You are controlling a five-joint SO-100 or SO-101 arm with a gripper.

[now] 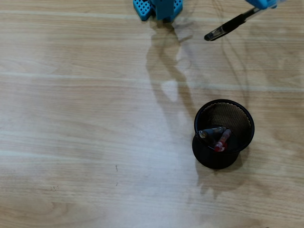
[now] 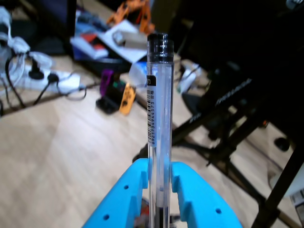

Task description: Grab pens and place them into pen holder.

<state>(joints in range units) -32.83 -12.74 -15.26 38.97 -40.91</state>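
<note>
My blue gripper (image 2: 160, 178) is shut on a clear pen with a black cap (image 2: 159, 118); the pen stands straight up between the fingers in the wrist view. In the overhead view the gripper (image 1: 264, 4) is at the top right edge and the pen (image 1: 228, 26) sticks out down-left, held in the air above the table. A black mesh pen holder (image 1: 223, 133) stands on the table right of centre. Two pens lean inside it, one dark (image 1: 211, 132) and one red (image 1: 222, 140).
The arm's blue base (image 1: 157, 8) is at the top centre of the overhead view. The wooden table (image 1: 85, 118) spreads left of the holder. The wrist view looks off the table at cables (image 2: 28, 71), clutter and a black chair base (image 2: 228, 137).
</note>
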